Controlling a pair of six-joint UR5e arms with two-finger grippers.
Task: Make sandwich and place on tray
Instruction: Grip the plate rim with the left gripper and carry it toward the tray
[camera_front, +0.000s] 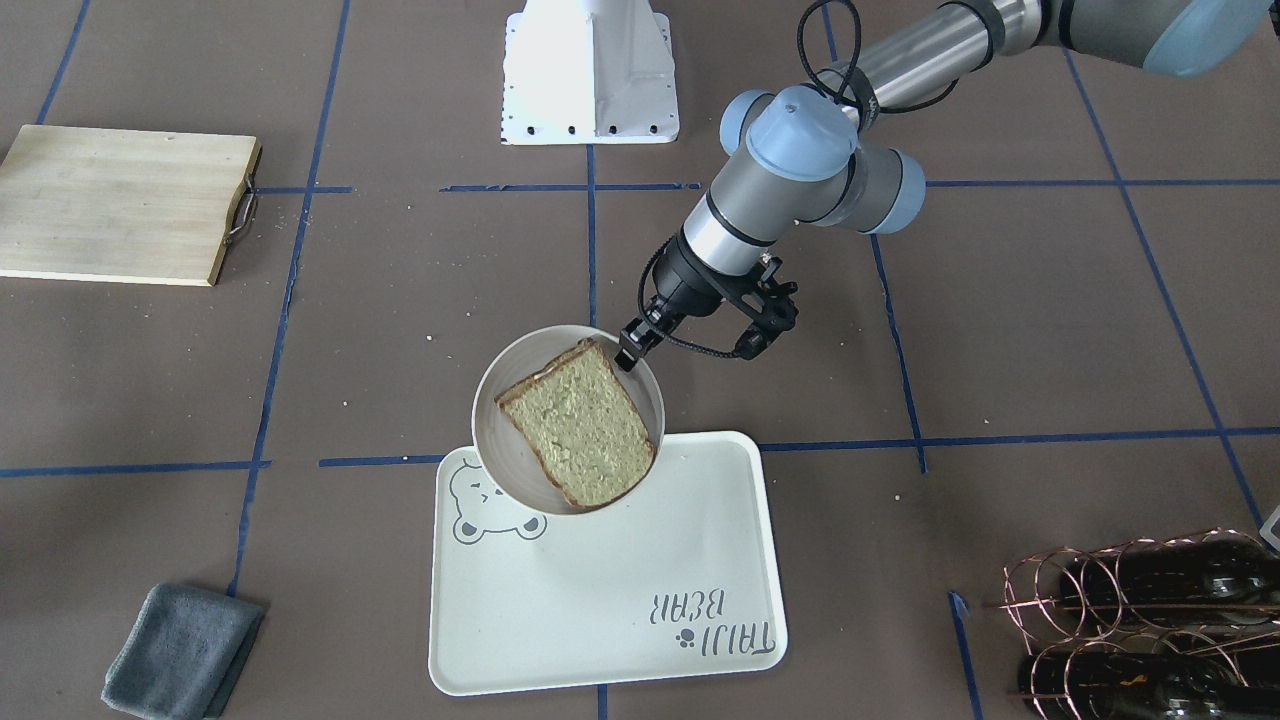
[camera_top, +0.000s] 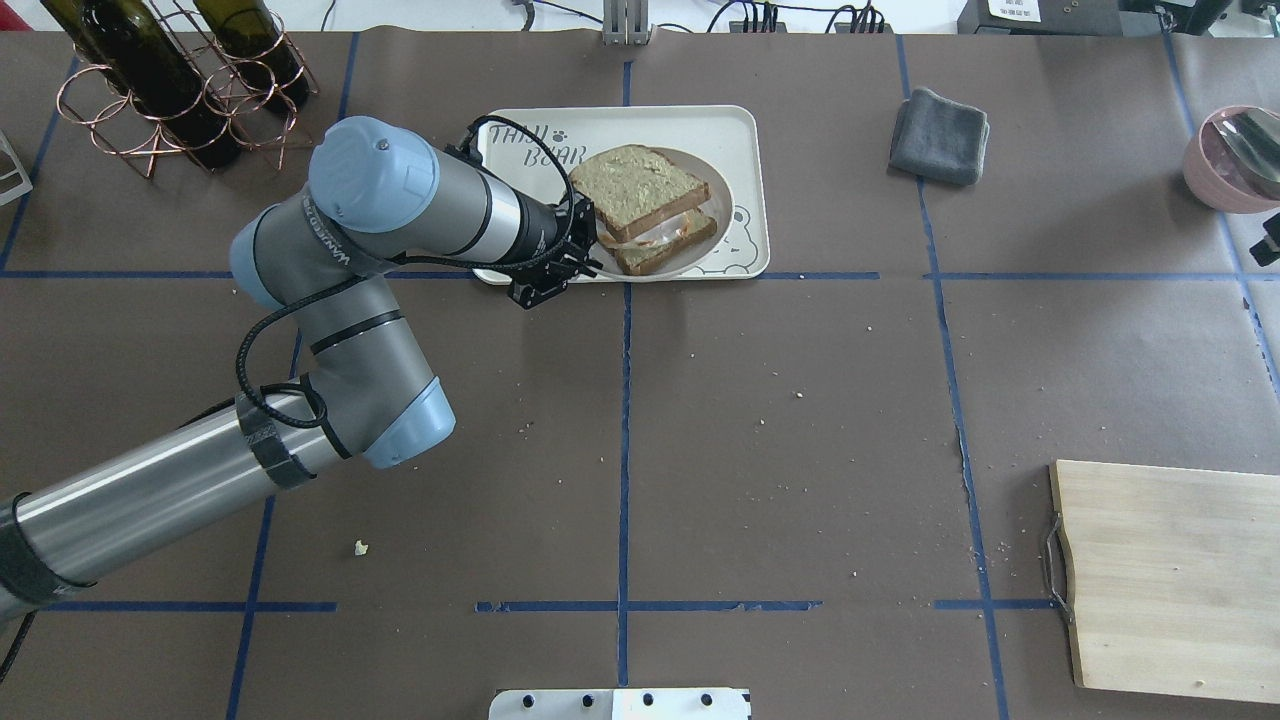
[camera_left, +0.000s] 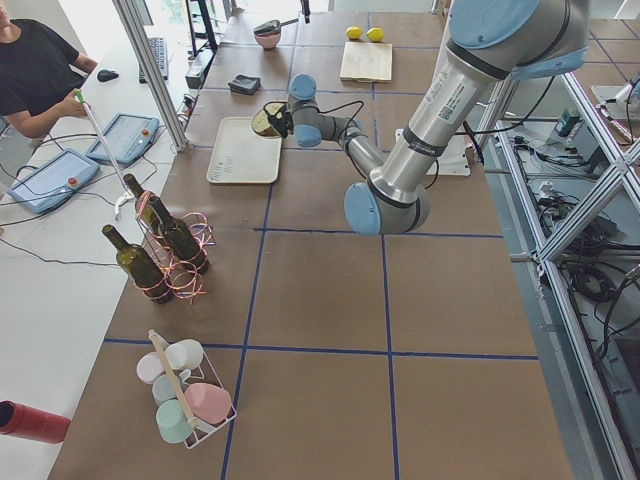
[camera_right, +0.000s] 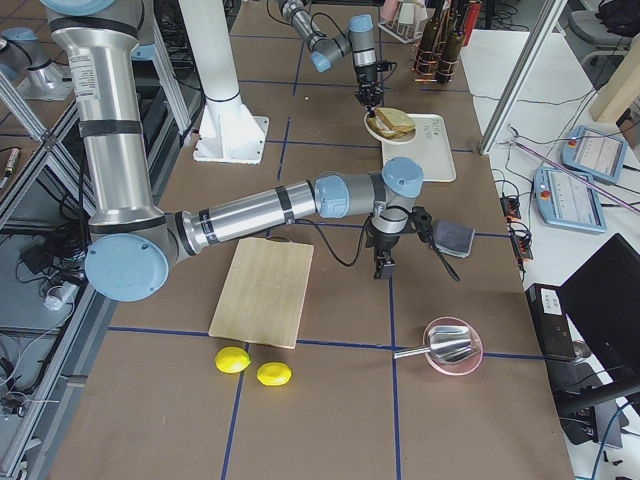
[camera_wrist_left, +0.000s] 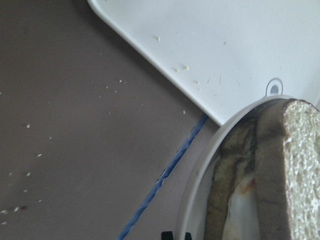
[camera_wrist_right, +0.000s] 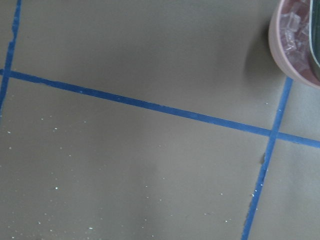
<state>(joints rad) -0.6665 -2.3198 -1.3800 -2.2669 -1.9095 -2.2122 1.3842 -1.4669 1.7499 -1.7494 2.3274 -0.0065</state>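
Clearly, the sandwich (camera_top: 640, 190) shows tan crumb, dark crust, white egg.

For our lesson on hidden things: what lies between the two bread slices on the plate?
White egg with an orange streak shows at the open edge; the top slice covers the rest.

Brown paper is covering the table (camera_top: 800, 450), with blue tape lines (camera_top: 624, 450) crossing it as a grid. A white bench (camera_left: 50, 300) is running along its 9 o'clock side in the left-end view.
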